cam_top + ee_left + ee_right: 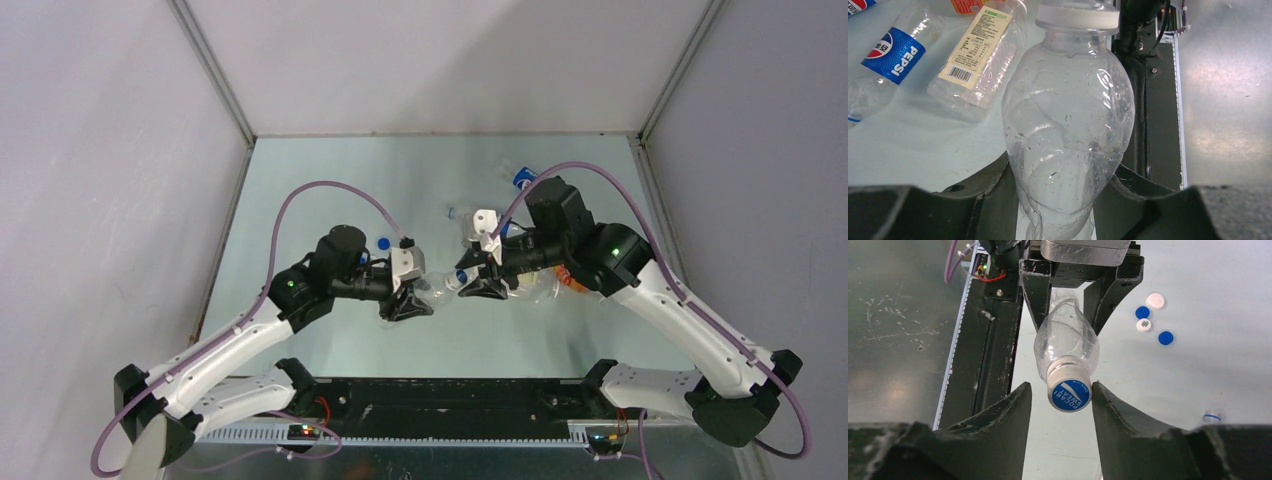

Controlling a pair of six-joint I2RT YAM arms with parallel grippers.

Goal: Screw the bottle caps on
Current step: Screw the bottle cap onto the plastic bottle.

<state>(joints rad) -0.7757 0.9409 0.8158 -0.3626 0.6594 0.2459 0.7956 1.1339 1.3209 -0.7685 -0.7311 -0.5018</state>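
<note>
My left gripper [410, 303] is shut on the body of a clear, label-free bottle [1068, 125] and holds it tilted above the table, neck raised toward the right arm. A white cap with a blue printed top [1069, 392] sits on the bottle's neck; it also shows in the left wrist view [1078, 17]. My right gripper [1061, 395] is open with a finger on each side of that cap. There is a gap on the left, and the right finger is close against the cap. Four loose caps lie on the table: white [1155, 300], blue [1142, 312], white [1144, 325] and blue [1165, 338].
A Pepsi bottle [888, 55] and a bottle with a cream label [979, 50] lie on the table beyond the held one. More bottles lie under and behind the right arm [520, 180]. The black base rail [1153, 100] runs along the near edge.
</note>
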